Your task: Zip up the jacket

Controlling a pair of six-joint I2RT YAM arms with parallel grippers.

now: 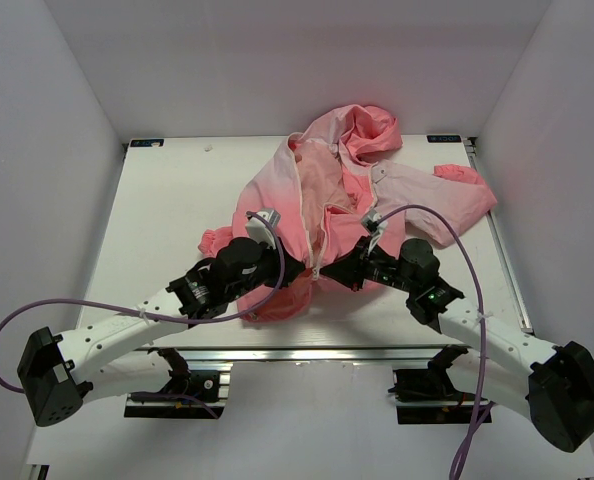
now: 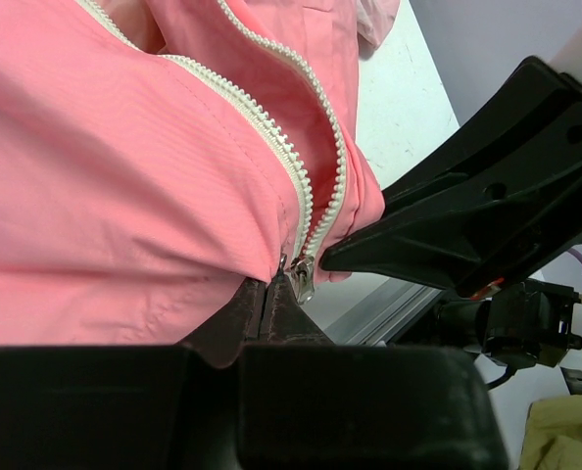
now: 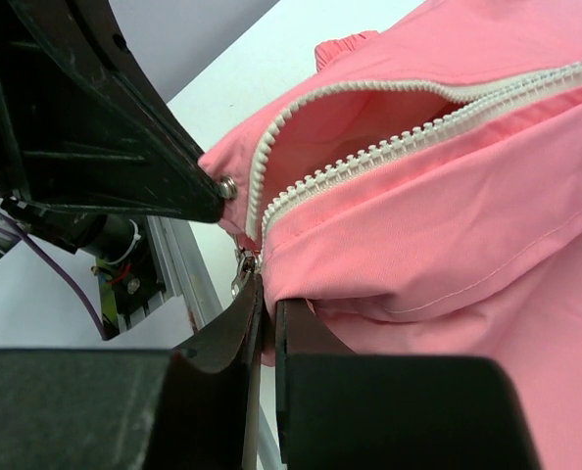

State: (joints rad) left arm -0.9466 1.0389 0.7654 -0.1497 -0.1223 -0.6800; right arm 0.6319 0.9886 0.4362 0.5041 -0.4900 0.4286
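Observation:
The pink jacket [image 1: 332, 190] lies spread on the white table [image 1: 167, 220], hood at the far side. Its white zipper [image 2: 301, 186] stands apart above the metal slider [image 2: 303, 276], which sits at the bottom hem. My left gripper [image 2: 268, 292] is shut on the hem just left of the slider. My right gripper [image 3: 267, 305] pinches the hem fabric on the other side, next to the slider [image 3: 243, 271]. In the top view the left gripper [image 1: 299, 268] and right gripper [image 1: 329, 272] meet tip to tip at the jacket's near edge.
An aluminium rail [image 1: 307, 355] runs along the table's near edge under both arms. White walls close in the left, right and far sides. A purple cable [image 1: 37, 310] loops off the left arm, another [image 1: 467, 270] arches over the right arm.

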